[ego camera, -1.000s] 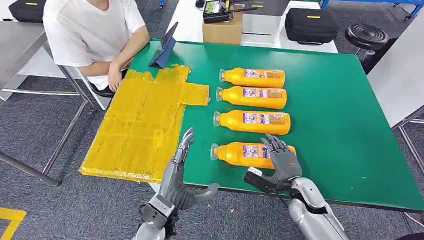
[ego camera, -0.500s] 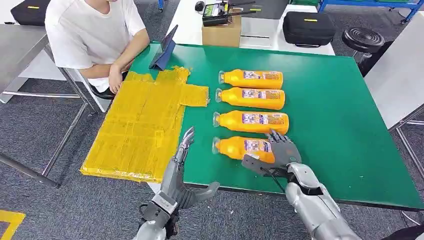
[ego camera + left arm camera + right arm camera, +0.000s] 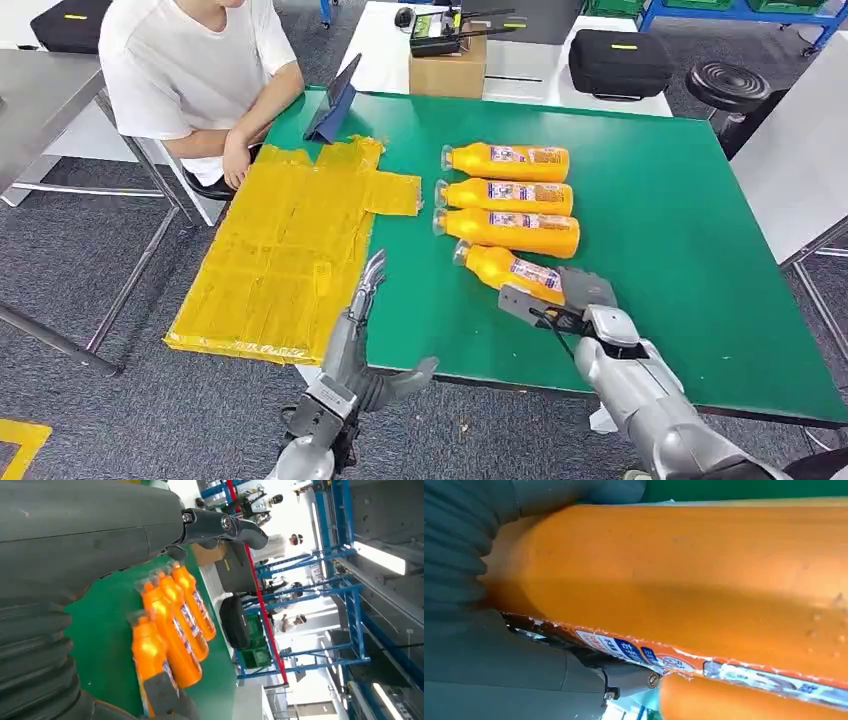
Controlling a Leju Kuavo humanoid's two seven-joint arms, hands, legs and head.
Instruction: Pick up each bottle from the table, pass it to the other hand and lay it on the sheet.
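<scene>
- From the head view: right hand point(image 3: 572, 300) grips the nearest bottle point(image 3: 508, 268) by its base end, neck tilted toward the three bottles point(image 3: 507, 195) lying on the desk point(image 3: 680, 220); a swing could knock them.
- Left hand point(image 3: 365, 345) waits with fingers apart and nothing in it, beside the sheet point(image 3: 280, 250); a poor handover could drop the bottle.
- Left wrist view: the held bottle point(image 3: 150, 655) sits close beside the others.
- Right wrist view: the bottle point(image 3: 684, 575) lies against the palm; the smooth plastic may slip.
</scene>
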